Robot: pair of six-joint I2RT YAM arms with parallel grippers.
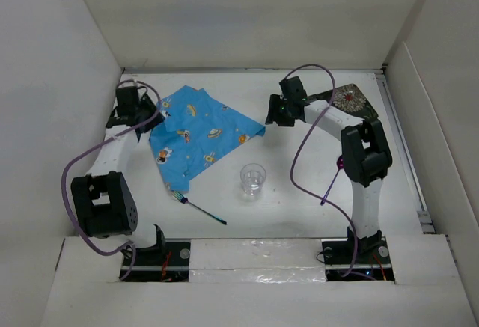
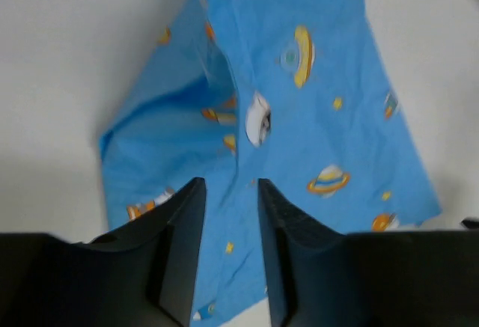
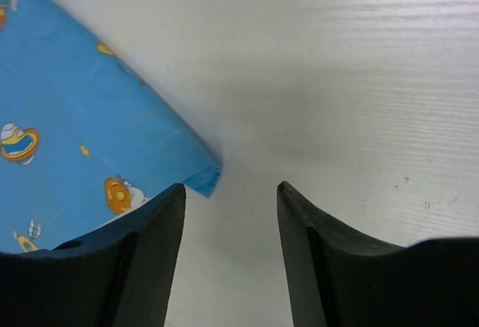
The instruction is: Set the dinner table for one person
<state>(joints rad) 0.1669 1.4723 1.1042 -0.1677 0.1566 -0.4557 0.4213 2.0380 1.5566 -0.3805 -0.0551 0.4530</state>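
The large matte white rectangular tabletop (image 1: 299, 211) fills the floor of the walled cell and carries everything else. On its far left part lies a rumpled blue cloth placemat printed with cartoon planets and rockets (image 1: 198, 136), set at an angle so that one corner points right. The left jaws hang over the placemat's far left edge, a narrow gap between them with a raised crease of the blue fabric showing in that gap; whether they touch the fabric I cannot tell. The right jaws are spread wide above bare tabletop just right of the placemat's right corner, holding nothing. A clear plastic cup (image 1: 253, 180) stands upright near the middle, just off the placemat's near right edge. A slim fork with a blue-purple handle (image 1: 197, 206) lies flat to the cup's left, its tines at the placemat's near corner. A dark patterned plate (image 1: 352, 99) sits far right, partly under the right arm
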